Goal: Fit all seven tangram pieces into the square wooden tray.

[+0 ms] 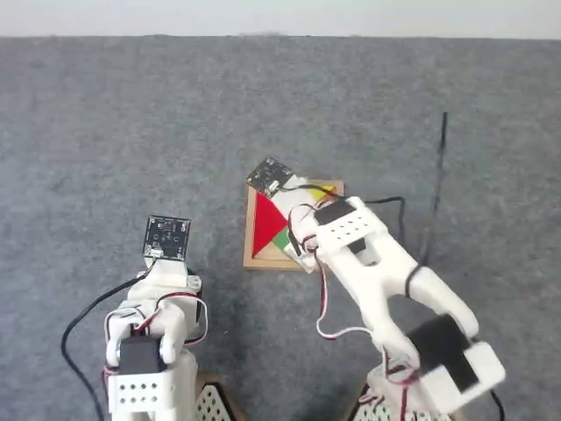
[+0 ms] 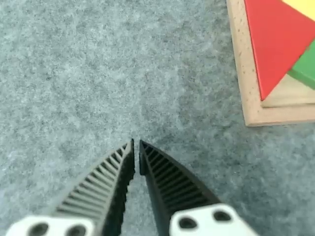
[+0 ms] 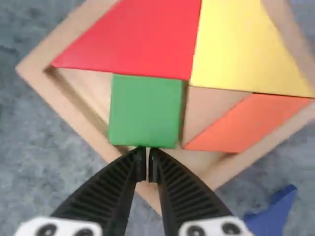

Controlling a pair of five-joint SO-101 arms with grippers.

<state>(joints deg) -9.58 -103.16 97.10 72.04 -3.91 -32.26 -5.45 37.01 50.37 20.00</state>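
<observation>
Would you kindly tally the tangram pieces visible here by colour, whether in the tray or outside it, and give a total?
red piece: 1
yellow piece: 1
green piece: 1
orange piece: 1
blue piece: 1
Total: 5

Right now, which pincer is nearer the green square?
Right. The right pincer is over the tray with its tips at the green square's edge. The left pincer is over the grey carpet, off to the tray's side and apart from it.
</observation>
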